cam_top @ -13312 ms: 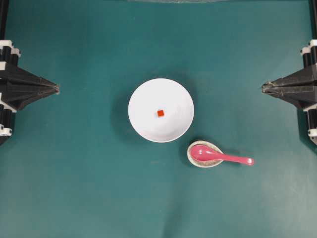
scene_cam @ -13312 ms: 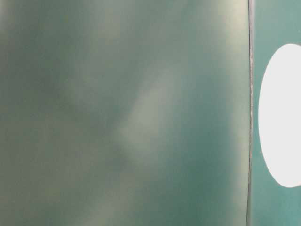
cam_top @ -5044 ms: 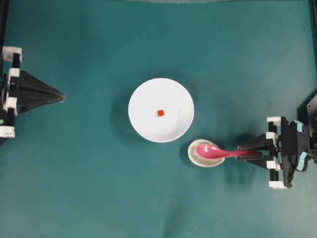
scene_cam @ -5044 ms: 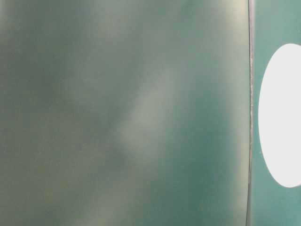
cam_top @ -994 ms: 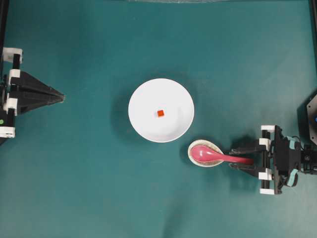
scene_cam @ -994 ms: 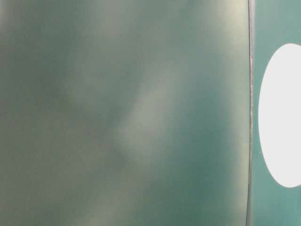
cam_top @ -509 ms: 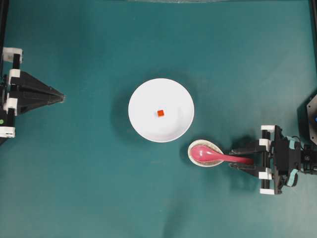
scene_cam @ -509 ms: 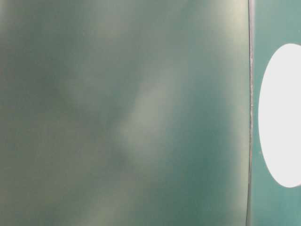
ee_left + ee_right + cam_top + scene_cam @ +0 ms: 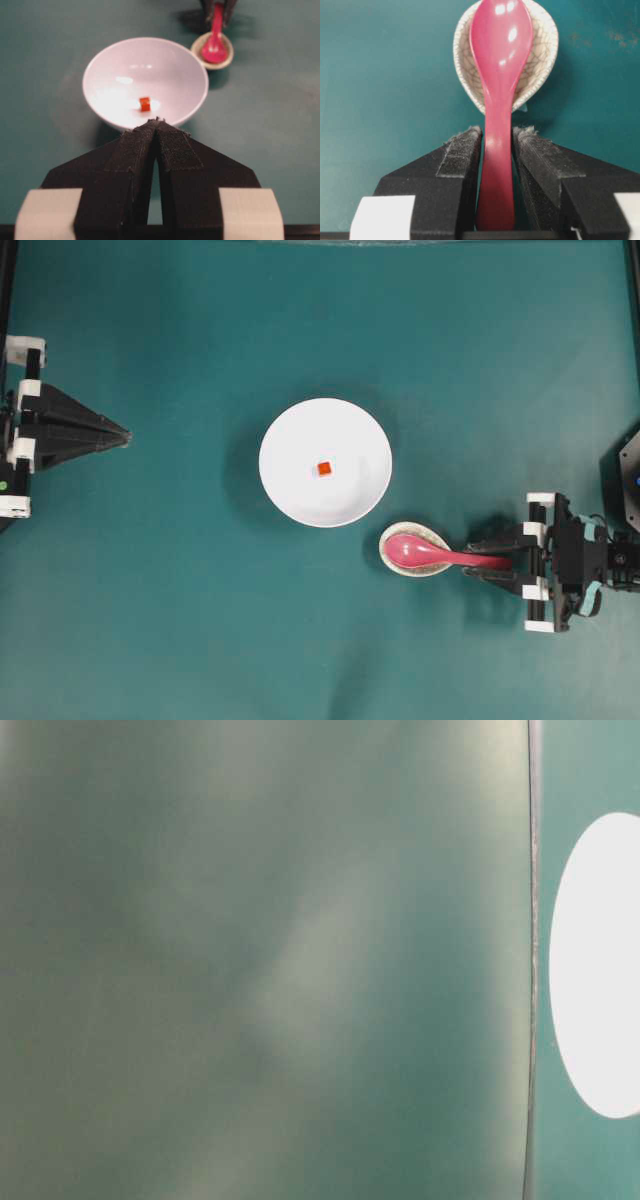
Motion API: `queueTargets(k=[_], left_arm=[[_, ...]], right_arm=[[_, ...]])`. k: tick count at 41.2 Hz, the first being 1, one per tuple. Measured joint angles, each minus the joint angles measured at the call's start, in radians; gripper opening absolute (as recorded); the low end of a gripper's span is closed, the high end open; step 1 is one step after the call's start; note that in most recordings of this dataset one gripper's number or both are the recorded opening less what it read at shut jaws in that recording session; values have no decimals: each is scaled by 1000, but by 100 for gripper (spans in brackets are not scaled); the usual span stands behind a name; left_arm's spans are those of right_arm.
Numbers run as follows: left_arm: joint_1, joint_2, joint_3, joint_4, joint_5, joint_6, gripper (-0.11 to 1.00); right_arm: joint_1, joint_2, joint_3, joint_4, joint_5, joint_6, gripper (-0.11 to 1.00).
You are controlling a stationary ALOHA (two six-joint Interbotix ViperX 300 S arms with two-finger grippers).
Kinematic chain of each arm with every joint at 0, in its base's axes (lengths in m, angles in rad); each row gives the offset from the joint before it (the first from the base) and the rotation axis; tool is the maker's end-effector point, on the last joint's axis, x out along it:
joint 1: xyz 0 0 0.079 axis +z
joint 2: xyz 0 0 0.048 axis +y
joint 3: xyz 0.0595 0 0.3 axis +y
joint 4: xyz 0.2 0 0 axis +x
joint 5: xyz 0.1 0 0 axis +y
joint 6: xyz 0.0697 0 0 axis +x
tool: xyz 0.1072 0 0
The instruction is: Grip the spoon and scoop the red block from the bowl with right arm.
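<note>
The pink spoon point(image 9: 440, 556) lies with its scoop in a small speckled dish point(image 9: 425, 571) and its handle pointing right. My right gripper point(image 9: 470, 560) straddles that handle; in the right wrist view the two pads point(image 9: 465, 150) flank the spoon point(image 9: 500, 45) with thin slivers of gap on each side, jaws open. The red block point(image 9: 323, 468) sits in the middle of the white bowl point(image 9: 300, 440). My left gripper point(image 9: 125, 435) rests shut at the far left, and its wrist view shows the bowl point(image 9: 150, 70) and the block point(image 9: 145, 103) just ahead of its tip point(image 9: 156, 121).
The speckled dish point(image 9: 542, 60) stands just below and right of the bowl on the green mat. The table-level view is mostly a blurred green surface with the white bowl point(image 9: 600, 965) at its right edge.
Over the last second my right gripper's jaws have narrowed around the spoon handle. The spoon, bowl, block and left arm have stayed put.
</note>
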Motion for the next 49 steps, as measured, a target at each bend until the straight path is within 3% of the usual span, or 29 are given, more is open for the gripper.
queueTargets(k=[49], left_arm=[[-2, 0, 0, -2, 0, -2, 0]], right_arm=[[-17, 0, -5, 2, 0, 21, 39]])
